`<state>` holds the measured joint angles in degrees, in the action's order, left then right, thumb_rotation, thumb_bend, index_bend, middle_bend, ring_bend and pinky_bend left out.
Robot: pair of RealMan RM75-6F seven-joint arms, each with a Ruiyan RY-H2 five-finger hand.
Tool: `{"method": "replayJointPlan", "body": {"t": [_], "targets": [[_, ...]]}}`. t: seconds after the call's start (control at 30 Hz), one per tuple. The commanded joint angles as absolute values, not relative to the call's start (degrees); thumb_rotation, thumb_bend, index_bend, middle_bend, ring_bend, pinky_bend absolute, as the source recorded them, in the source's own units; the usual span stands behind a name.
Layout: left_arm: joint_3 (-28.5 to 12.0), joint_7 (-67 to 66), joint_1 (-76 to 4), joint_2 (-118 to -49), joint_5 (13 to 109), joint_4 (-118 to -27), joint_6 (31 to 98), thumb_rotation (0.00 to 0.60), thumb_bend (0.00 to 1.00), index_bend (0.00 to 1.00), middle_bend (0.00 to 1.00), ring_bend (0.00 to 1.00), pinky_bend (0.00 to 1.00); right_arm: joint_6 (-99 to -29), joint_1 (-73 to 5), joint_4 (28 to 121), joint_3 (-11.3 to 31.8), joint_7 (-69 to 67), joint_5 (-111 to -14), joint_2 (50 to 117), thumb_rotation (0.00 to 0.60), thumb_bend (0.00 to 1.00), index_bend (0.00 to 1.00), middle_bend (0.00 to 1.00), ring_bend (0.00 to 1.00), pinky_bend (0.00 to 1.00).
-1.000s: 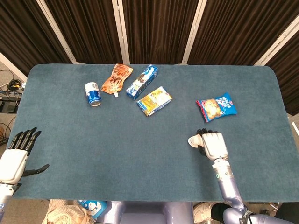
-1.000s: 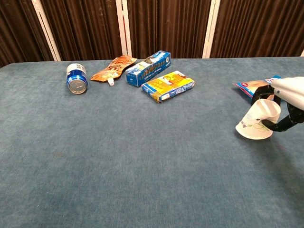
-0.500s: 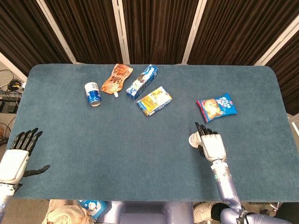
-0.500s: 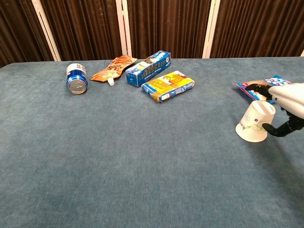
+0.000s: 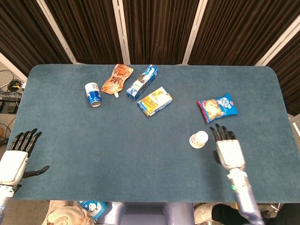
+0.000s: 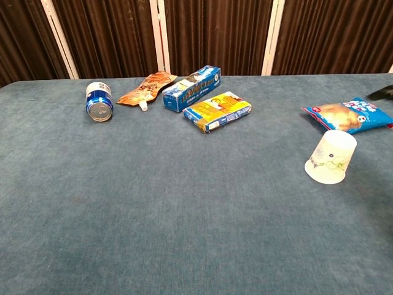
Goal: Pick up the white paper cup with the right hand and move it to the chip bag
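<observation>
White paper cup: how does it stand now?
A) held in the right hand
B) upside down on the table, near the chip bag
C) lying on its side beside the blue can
B: the white paper cup rests mouth down, free of the right hand, just before the chip bag.

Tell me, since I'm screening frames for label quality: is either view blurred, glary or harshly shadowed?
Head view: even light, sharp focus, the right hand motion-blurred beside the white paper cup, no glare on the table. Chest view: cup print readable, only a soft shadow under it; chip bag slightly shiny, a dark sliver clipped at the right edge.
</observation>
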<state>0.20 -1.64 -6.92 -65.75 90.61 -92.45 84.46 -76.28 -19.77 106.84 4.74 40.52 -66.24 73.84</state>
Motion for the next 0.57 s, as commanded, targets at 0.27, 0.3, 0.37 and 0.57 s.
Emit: {"method": "replayJointPlan", "body": {"t": [0.27, 0.3, 0.37, 0.57], "targets": [[0.2, -2.7, -6.8, -66.3, 90.7, -92.3, 84.7, 0.6, 0.01, 0.0, 0.0, 0.0, 0.0, -87.0, -6.9, 109.4, -6.8, 24.1, -82.2, 57.7, 0.6, 0.42, 0.0, 0.0, 0.0, 0.09], [0.1, -2.8, -6.8, -66.4, 90.7, -92.2, 84.8, 0.6, 0.01, 0.0, 0.0, 0.0, 0.0, -88.5, -5.8, 108.0, -7.3, 22.3, -83.9, 57.3, 0.6, 0.42, 0.0, 0.0, 0.0, 0.09], [0.0, -2.6, -6.8, -66.5, 91.1, -92.2, 85.2, 0.6, 0.01, 0.0, 0.0, 0.0, 0.0, -92.2, -3.9, 103.8, -7.5, 19.9, -87.2, 57.7, 0.6, 0.42, 0.0, 0.0, 0.0, 0.09], [-0.3, -1.7, -6.6, -66.8, 91.8, -91.4, 86.7, 0.6, 0.01, 0.0, 0.0, 0.0, 0.0, -96.8, -1.5, 97.7, -5.8, 14.9, -90.1, 60.5, 0.6, 0.42, 0.0, 0.0, 0.0, 0.09]]}}
